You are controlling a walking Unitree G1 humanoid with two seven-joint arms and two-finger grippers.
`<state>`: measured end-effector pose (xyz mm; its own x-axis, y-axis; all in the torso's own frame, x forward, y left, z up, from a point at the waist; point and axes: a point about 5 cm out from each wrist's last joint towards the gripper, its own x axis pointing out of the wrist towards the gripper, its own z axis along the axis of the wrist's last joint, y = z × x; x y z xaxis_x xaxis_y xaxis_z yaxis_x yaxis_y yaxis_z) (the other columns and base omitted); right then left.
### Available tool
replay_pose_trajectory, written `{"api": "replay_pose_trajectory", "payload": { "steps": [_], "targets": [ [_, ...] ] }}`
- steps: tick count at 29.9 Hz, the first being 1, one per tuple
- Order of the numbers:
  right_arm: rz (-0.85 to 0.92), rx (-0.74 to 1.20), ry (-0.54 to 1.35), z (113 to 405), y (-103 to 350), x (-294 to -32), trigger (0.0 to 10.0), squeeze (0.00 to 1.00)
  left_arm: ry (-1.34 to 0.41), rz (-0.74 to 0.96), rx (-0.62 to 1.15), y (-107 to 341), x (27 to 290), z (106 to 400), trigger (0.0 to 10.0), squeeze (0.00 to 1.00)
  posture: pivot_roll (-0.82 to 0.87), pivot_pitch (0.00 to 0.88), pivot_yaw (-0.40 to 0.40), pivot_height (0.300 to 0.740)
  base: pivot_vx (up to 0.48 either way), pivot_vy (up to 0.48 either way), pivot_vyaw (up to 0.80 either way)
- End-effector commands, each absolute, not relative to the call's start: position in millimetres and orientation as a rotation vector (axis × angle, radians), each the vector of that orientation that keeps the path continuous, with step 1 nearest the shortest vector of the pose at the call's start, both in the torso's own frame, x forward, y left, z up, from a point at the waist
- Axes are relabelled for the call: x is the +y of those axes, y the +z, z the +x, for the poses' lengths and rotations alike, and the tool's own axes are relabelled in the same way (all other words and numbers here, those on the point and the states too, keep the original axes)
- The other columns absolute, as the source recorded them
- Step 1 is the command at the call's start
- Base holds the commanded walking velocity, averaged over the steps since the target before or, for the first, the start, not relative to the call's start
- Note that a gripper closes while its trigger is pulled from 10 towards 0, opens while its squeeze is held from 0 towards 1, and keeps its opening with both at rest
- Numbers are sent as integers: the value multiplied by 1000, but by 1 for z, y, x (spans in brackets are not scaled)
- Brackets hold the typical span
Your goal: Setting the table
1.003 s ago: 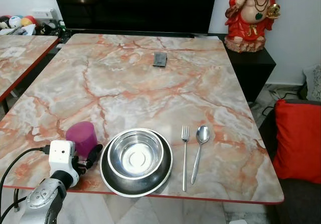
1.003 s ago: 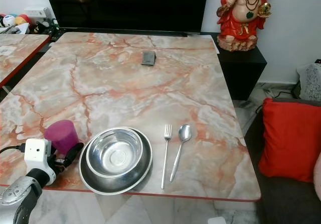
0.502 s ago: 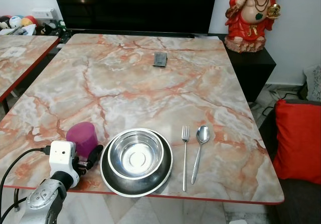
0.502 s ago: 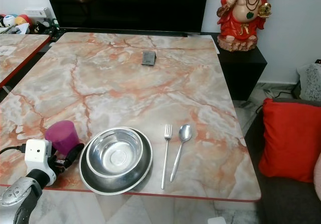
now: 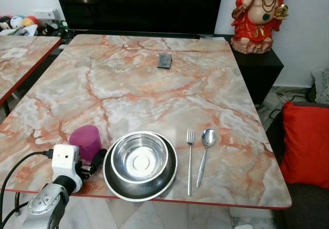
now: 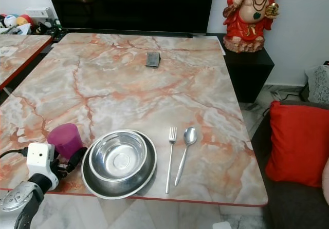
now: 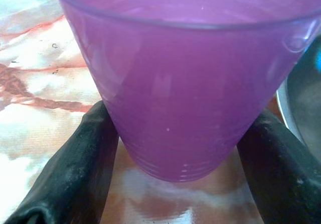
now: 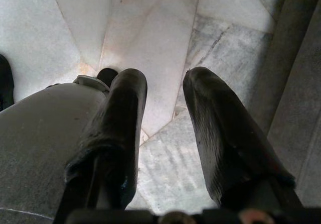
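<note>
- Table [image 5: 154,85]: marble-patterned top with a red edge.
- Cup [image 5: 86,141]: purple, upright, at the near left of the table, just left of the plate.
- Left gripper [image 7: 175,174]: at the near left table edge, one finger [image 7: 75,169] on each side of the cup's base. Jaws open about as wide as the cup; the fingers lie against or just beside its wall, and I cannot tell whether they grip it.
- Plate [image 5: 140,180]: dark steel, at the near edge, centre-left.
- Bowl [image 5: 139,157]: steel, sitting in the plate.
- Fork [image 5: 189,159]: just right of the plate, tines pointing away.
- Spoon [image 5: 204,154]: beside the fork on its right.
- Small dark object [image 5: 164,60]: far centre of the table.
- Right gripper [image 8: 165,128]: hanging over the floor [image 8: 165,28], jaws slightly apart, holding nothing.
- Statue [image 5: 257,16]: red, on a dark stand beyond the far right corner.
- Cushion [image 5: 306,144]: red, right of the table.
</note>
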<state>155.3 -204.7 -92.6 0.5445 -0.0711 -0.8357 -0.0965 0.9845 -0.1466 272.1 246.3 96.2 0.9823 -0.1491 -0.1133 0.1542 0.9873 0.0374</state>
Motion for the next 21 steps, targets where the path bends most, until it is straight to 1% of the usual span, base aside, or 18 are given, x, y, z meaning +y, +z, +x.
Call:
{"api": "replay_pose_trajectory", "payload": {
  "steps": [1, 7, 8, 9, 10, 13, 21],
  "targets": [
    [-193, 1016, 15, 151, -94, -207, 10000, 0, -168, 67, 158, 89, 246, 267, 10000, 282, 16, 106, -16, 740, 0, 0, 0],
    [-193, 1017, 15, 151, -94, -207, 10000, 0, -170, 74, 160, 88, 245, 267, 10000, 286, 17, 107, -15, 740, 0, 0, 0],
    [-193, 1017, 16, 151, -94, -207, 10000, 0, -170, 76, 161, 88, 245, 267, 10000, 314, 17, 108, -15, 740, 0, 0, 0],
    [-192, 1017, 16, 151, -94, -207, 10000, 0, -171, 78, 162, 88, 246, 267, 10000, 314, 17, 108, -15, 740, 0, 0, 0],
    [-193, 1017, 16, 151, -94, -207, 10000, 0, -169, 80, 162, 88, 246, 267, 10000, 420, 17, 108, -15, 740, 0, 0, 0],
    [-192, 1016, 16, 151, -94, -207, 10000, 0, -165, 85, 165, 88, 246, 266, 10000, 404, 17, 108, -15, 740, 0, 0, 0],
    [-193, 1016, 15, 151, -94, -207, 10000, 0, -158, 97, 168, 87, 247, 267, 10000, 420, 18, 106, -16, 740, 0, 0, 0]
  ]
}}
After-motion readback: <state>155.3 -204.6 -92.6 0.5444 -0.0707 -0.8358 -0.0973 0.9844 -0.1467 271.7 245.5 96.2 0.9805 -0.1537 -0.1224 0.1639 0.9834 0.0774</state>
